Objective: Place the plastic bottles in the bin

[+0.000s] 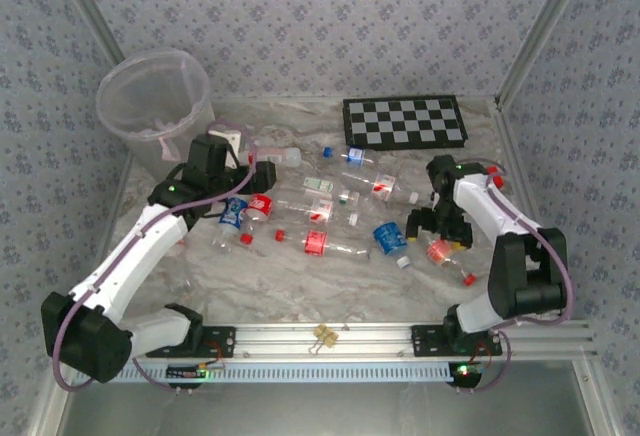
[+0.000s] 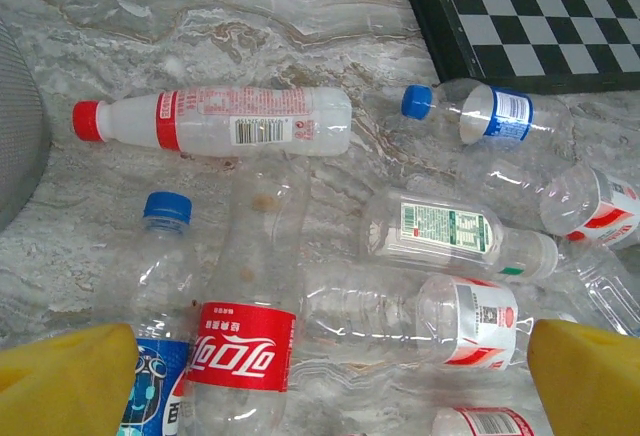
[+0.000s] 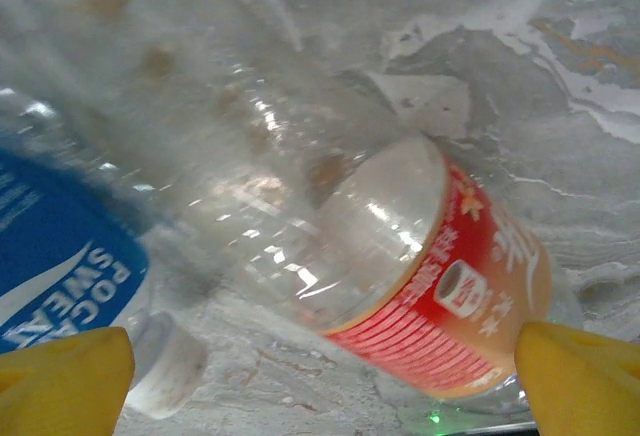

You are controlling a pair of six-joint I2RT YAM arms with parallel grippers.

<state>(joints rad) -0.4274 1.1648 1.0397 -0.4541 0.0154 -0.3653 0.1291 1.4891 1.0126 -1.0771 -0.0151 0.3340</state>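
The left arm [image 1: 130,256] is reaching forward and rightward from an elbow folded back near its base, with the left gripper [image 1: 250,188] pointing down and its jaws spread wide. Its yellow fingertips [image 2: 60,381] are sitting at the lower corners of the wrist view. The right arm [image 1: 505,226] is arching up and inward, with the right gripper [image 1: 438,228] hanging low, jaws likewise standing wide apart
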